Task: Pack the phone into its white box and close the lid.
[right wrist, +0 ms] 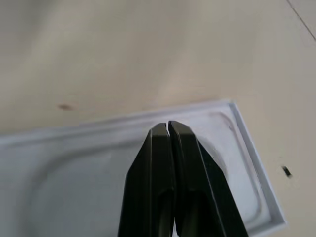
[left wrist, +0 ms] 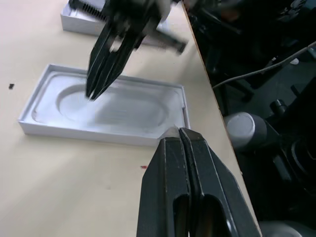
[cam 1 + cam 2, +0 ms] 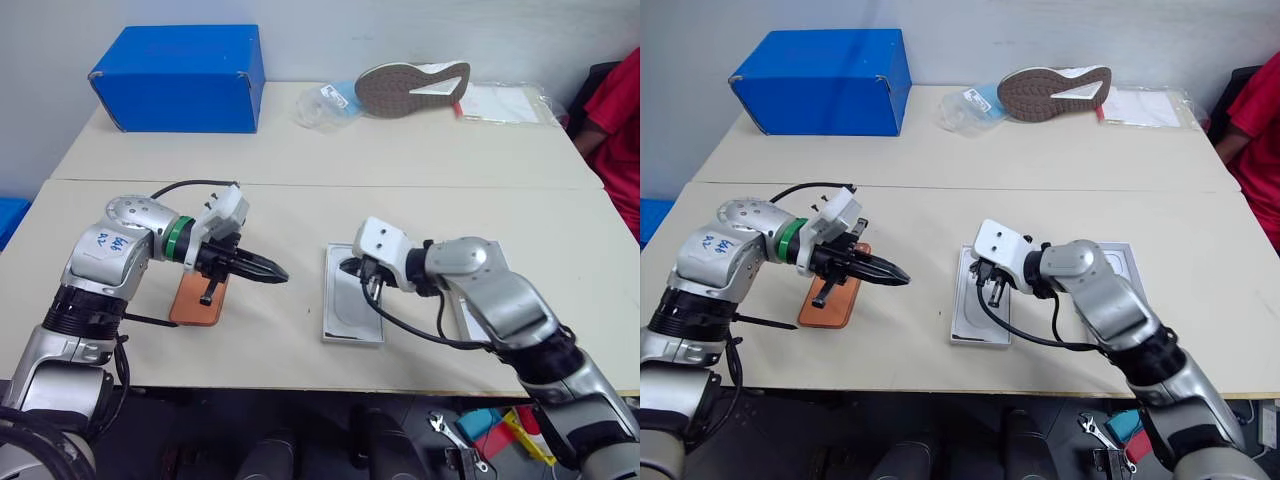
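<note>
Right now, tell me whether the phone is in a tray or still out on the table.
Out. The phone lies flat on the table beneath the left gripper, apart from the white insert beside it, whose oval recess is empty.

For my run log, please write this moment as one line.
phone: on table under left arm, not packed | left gripper: jaws shut, empty | right gripper: jaws shut, over white insert | lid: beside right arm

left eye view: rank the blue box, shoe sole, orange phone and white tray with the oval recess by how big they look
1. Blue cardboard box, clearly largest, even at the far end.
2. White tray with oval recess and grey upturned shoe sole: too alike to rank; the shoe sits farther away.
3. Orange phone, partly hidden by the left arm.
</note>
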{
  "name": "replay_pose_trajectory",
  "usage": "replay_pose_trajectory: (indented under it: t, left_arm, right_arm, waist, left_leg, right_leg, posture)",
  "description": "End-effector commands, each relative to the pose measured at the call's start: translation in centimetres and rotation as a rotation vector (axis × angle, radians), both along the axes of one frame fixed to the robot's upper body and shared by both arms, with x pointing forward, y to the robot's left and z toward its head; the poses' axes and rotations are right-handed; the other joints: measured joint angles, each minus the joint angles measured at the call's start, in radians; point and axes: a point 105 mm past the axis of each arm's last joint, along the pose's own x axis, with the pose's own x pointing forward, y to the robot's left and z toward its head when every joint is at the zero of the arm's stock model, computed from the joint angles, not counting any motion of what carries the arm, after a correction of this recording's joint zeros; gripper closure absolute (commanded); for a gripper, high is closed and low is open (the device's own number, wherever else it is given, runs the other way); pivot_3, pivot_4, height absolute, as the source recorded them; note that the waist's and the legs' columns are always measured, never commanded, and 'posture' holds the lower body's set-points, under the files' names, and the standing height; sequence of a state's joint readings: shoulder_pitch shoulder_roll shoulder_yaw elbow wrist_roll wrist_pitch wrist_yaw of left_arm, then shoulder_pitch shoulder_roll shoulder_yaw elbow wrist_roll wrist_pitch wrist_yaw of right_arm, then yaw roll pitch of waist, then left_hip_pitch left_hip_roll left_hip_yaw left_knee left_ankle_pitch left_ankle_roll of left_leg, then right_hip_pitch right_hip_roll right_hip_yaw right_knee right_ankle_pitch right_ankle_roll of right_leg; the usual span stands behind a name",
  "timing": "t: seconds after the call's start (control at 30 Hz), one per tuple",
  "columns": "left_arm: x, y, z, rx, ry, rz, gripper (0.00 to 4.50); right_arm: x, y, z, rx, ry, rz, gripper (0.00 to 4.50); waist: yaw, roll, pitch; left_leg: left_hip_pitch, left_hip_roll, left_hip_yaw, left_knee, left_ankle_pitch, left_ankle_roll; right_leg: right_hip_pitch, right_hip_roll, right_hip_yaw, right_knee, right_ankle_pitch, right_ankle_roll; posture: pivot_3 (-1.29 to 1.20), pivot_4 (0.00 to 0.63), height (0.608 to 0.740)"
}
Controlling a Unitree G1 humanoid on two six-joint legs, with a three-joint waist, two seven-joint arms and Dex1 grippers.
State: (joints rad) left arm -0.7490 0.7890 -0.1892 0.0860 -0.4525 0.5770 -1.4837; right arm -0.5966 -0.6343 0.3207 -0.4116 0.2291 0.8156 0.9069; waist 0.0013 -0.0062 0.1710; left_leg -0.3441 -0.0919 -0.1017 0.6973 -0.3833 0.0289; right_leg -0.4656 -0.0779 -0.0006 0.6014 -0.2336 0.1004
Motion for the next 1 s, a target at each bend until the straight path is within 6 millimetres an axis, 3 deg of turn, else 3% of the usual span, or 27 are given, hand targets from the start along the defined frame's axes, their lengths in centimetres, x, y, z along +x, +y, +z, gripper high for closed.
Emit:
replay_pose_trajectory:
  t: [0.03, 0.17, 0.27, 0.4, 0.57, 0.67, 0.73, 1.0]
  left_arm:
    - [-0.7, -0.1, 0.1, 0.009, -0.011, -0.035, 4.5]
    - [-1.1, -0.4, -0.2, 0.015, -0.001, -0.059, 4.5]
    - [-1.2, -0.4, -0.3, 0.018, 0.012, -0.06, 4.5]
    - [-0.9, 0.3, -0.9, 0.033, 0.05, -0.015, 4.5]
    - [-0.3, 2.3, -0.5, -0.005, 0.168, 0.114, 4.5]
    - [0.3, 5.8, 0.1, -0.045, 0.285, 0.272, 3.97]
    - [0.4, 8.1, -0.1, -0.042, 0.323, 0.359, 3.36]
    - [-0.1, 16.1, -1.0, 0.02, 0.446, 0.664, 0.83]
  right_arm:
    - [-2.8, -0.8, -1.5, -0.07, 0.056, 0.075, 4.46]
    - [-2.9, -1.8, -4.9, -0.176, 0.049, 0.049, 4.46]
    - [-2.5, -1.8, -5.7, -0.192, 0.032, 0.028, 4.46]
    - [-2.7, -1.6, -4.2, -0.123, 0.037, 0.033, 4.46]
    - [-2.5, -0.6, -0.7, -0.022, 0.03, 0.053, 4.46]
    - [-2.1, 1.5, 1.7, 0.056, 0.011, 0.101, 4.5]
    - [-2.0, 3.1, 2.4, 0.085, 0.005, 0.133, 4.5]
    - [0.3, 8.2, 0.5, 0.052, -0.054, 0.202, 4.5]
  waist:
    - [0.007, 0.0, 0.0]
    - [0.01, 0.0, 0.0]
    - [0.005, 0.0, 0.0]
    - [0.005, 0.0, 0.0]
    - [-0.001, 0.0, 0.0]
    - [-0.008, 0.0, 0.0]
    - [-0.015, 0.0, 0.0]
    - [-0.009, 0.0, 0.0]
  left_leg:
    - [0.0, 0.0, 0.0, 0.0, 0.0, 0.0]
    - [0.0, -0.001, 0.001, 0.001, -0.001, 0.001]
    - [0.003, 0.0, 0.002, 0.0, -0.001, 0.001]
    - [0.002, 0.0, 0.002, 0.0, -0.001, 0.001]
    - [0.002, 0.0, 0.002, 0.0, -0.001, 0.001]
    - [0.002, 0.001, 0.002, 0.0, -0.001, 0.001]
    - [0.003, 0.001, 0.002, 0.0, -0.001, 0.0]
    - [0.003, -0.001, 0.002, 0.0, -0.001, 0.0]
  right_leg:
    - [0.0, 0.0, 0.0, 0.0, 0.0, 0.0]
    - [0.001, 0.0, 0.002, 0.0, 0.0, 0.0]
    - [0.002, 0.0, 0.003, 0.001, 0.0, 0.0]
    - [0.002, 0.0, 0.003, 0.0, 0.0, 0.0]
    - [0.001, 0.0, 0.003, 0.001, 0.0, 0.0]
    - [0.001, 0.001, 0.003, 0.001, 0.0, 0.0]
    - [0.0, 0.002, 0.003, 0.002, 0.0, 0.0]
    - [-0.001, 0.001, -0.002, 0.004, -0.001, -0.001]
  posture:
    - [0.0, 0.15, 0.74]
    - [0.0, 0.15, 0.74]
    - [0.0, 0.15, 0.74]
    - [0.0, 0.15, 0.74]
    - [0.0, 0.15, 0.74]
    - [0.0, 0.15, 0.74]
    - [0.0, 0.15, 0.74]
    - [0.0, 0.15, 0.74]
